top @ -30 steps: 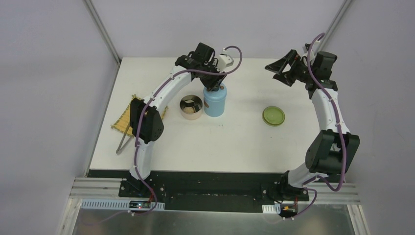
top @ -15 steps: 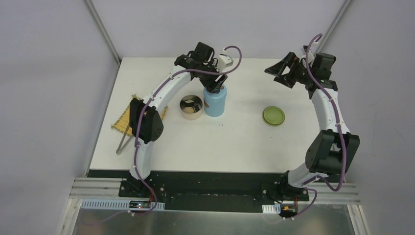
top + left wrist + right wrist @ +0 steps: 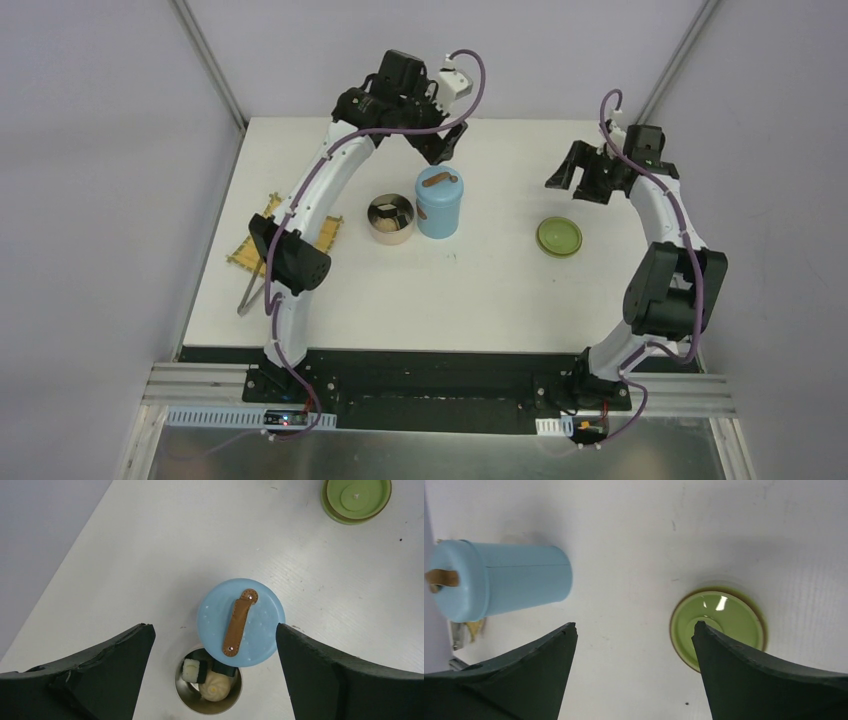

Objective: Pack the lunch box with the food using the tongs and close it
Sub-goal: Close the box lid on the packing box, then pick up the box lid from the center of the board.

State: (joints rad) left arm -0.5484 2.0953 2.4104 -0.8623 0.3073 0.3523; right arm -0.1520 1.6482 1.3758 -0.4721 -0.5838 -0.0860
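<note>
The lunch box's light-blue cylinder (image 3: 438, 203) stands mid-table with its blue lid (image 3: 241, 622) on, brown handle up. Beside it on the left sits the steel bowl (image 3: 390, 230), uncovered, with the food (image 3: 212, 680) inside: a white-and-dark sushi block and a pale bun. The olive-green lid (image 3: 559, 237) lies apart on the right. My left gripper (image 3: 442, 148) hangs open above the blue lid (image 3: 212, 627), holding nothing. My right gripper (image 3: 575, 180) is open over the table, near the green lid (image 3: 719, 625), its jaws empty (image 3: 634, 625). The tongs (image 3: 252, 285) lie at the left edge.
A yellow woven mat (image 3: 258, 235) lies at the table's left edge, partly behind the left arm, with the tongs' ends over it. Grey walls stand close on the left, back and right. The table's front edge runs just ahead of the arm bases.
My left gripper has opened off the blue lid's handle and lifted up and back. My right gripper has swung down and nearer, toward the green lid.
</note>
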